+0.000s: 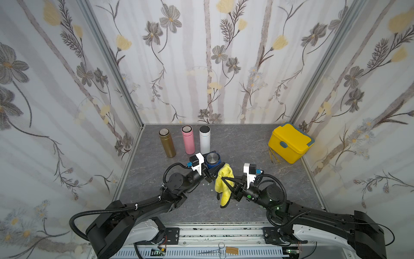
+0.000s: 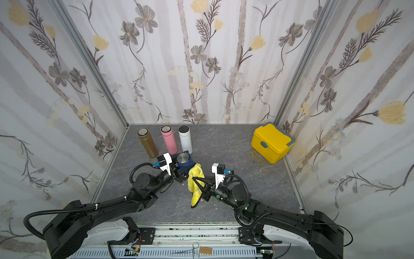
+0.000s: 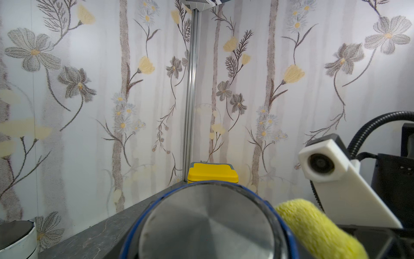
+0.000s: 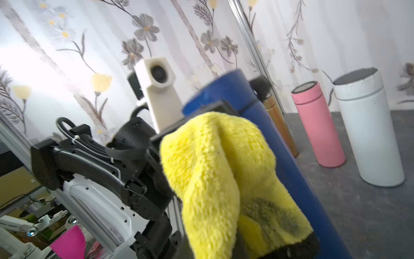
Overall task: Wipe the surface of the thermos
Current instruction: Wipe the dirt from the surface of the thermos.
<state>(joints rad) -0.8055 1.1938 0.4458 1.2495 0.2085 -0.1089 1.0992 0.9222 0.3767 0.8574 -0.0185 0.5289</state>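
The thermos [image 1: 212, 159] is blue with a brushed silver lid and is held up above the middle of the table, seen in both top views [image 2: 183, 159]. My left gripper [image 1: 210, 171] is shut on its body below the lid. The lid [image 3: 208, 226] fills the bottom of the left wrist view and hides the fingers. My right gripper [image 1: 223, 179] is shut on a fluffy yellow cloth [image 1: 226, 172]. The cloth [image 4: 212, 168] is pressed against the side of the blue body [image 4: 280, 157], and its lower end hangs down towards the table.
Gold [image 1: 167, 143], pink [image 1: 188, 140] and white [image 1: 205, 139] thermoses stand in a row behind the left arm. A yellow lidded box [image 1: 290, 141] sits at the back right corner with small scissors [image 1: 276, 159] beside it. Forceps [image 1: 215, 249] lie on the front rail.
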